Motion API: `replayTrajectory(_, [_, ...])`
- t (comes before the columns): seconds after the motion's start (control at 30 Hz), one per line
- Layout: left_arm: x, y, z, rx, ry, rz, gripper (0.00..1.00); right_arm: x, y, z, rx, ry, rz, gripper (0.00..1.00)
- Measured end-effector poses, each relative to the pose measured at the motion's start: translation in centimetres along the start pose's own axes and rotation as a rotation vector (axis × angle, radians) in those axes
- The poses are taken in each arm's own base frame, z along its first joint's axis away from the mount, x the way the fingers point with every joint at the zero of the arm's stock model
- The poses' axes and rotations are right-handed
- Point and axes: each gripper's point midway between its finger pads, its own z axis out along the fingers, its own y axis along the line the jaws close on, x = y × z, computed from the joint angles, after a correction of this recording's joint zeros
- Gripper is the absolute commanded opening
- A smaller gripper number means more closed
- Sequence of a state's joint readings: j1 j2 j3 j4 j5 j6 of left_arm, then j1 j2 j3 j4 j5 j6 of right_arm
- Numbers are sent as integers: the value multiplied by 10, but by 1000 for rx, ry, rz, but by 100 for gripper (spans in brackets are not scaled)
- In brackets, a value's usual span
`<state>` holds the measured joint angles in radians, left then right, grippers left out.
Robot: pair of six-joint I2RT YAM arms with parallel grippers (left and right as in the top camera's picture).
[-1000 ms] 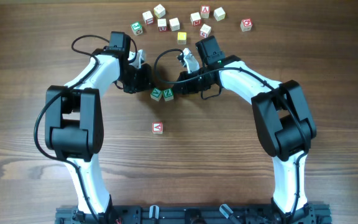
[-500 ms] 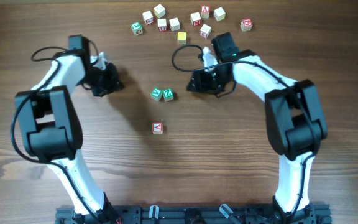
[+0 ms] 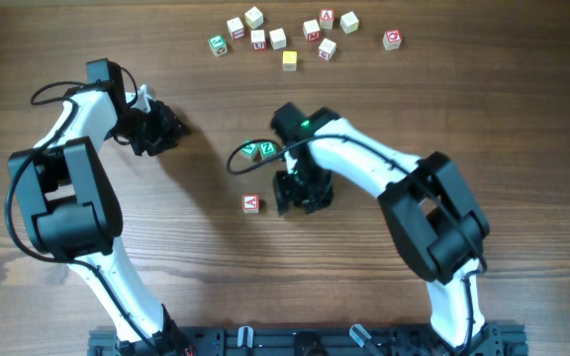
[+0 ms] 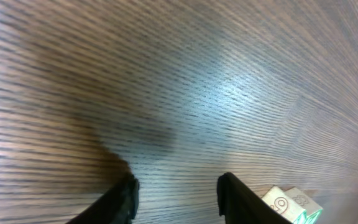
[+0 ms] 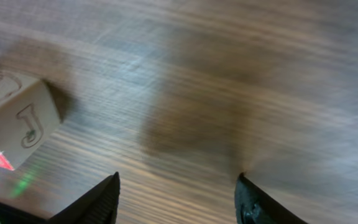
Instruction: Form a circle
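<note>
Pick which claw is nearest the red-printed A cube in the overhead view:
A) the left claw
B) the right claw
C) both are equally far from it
B: the right claw sits just to the side of the red A cube, apart from it. The left claw is well away toward the table's other side.

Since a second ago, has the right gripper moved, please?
Yes: overhead, the right gripper shifted from beside the green cubes down-frame to beside the red A cube.
</note>
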<state>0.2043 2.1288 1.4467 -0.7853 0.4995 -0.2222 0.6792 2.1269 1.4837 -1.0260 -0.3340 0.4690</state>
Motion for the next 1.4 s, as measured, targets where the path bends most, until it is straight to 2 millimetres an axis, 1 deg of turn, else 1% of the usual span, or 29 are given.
replayTrajectory(0.13, [-1,-3,-1,11,-1,2,61,5,8,5,68,-32,21,62])
replayTrajectory(0.2, [-1,-4,-2,19,-1,4,67,4,16,5,74,-64,21,65])
replayTrajectory(0.23, [-1,-5,-2,23,0,3,70,3,20,4,70,-83,14,68])
replayTrajectory(0.27, [-1,-6,-2,25,-2,5,73,0,27,1,64,-113,1,89])
replayTrajectory(0.3, [-1,-6,-3,25,-2,6,78,-1,33,-2,61,-143,-15,99])
replayTrajectory(0.33, [-2,-7,-3,30,-3,7,85,-4,41,-5,62,-181,-36,100])
replayTrajectory(0.4, [-2,-9,-5,32,-7,12,88,-5,54,-6,82,-244,-81,100])
replayTrajectory(0.47, [-3,-10,-6,35,-11,13,92,-5,57,-4,117,-279,-89,99])
replayTrajectory(0.5, [-3,-11,-6,37,-11,13,95,-6,58,-4,133,-298,-82,96])
replayTrajectory(0.53, [-3,-11,-6,38,-11,13,98,-9,58,-5,137,-316,-75,88])
replayTrajectory(0.57, [-3,-12,-7,42,-12,14,100,-14,59,-7,138,-341,-66,85])
replayTrajectory(0.67, [-4,-13,-8,44,-16,17,100,-24,62,-10,126,-388,-48,76])
replayTrajectory(0.77, [-4,-13,-8,44,-16,17,100,-32,68,-13,103,-426,-46,73])
replayTrajectory(0.83, [-4,-13,-8,44,-16,17,100,-32,68,-13,103,-426,-43,73])
replayTrajectory(0.9, [-4,-13,-8,44,-16,17,100,-32,68,-12,104,-425,-41,69])
replayTrajectory(0.97, [-4,-13,-8,44,-16,17,100,-32,68,-12,104,-424,-40,62])
replayTrajectory(1.2, [-4,-13,-8,44,-16,17,100,-28,76,-9,113,-441,-59,58])
replayTrajectory(1.33, [-4,-13,-8,44,-16,17,100,-27,77,-9,121,-448,-61,49])
replayTrajectory(1.4, [-4,-13,-8,44,-16,17,100,-28,75,-9,124,-453,-45,47])
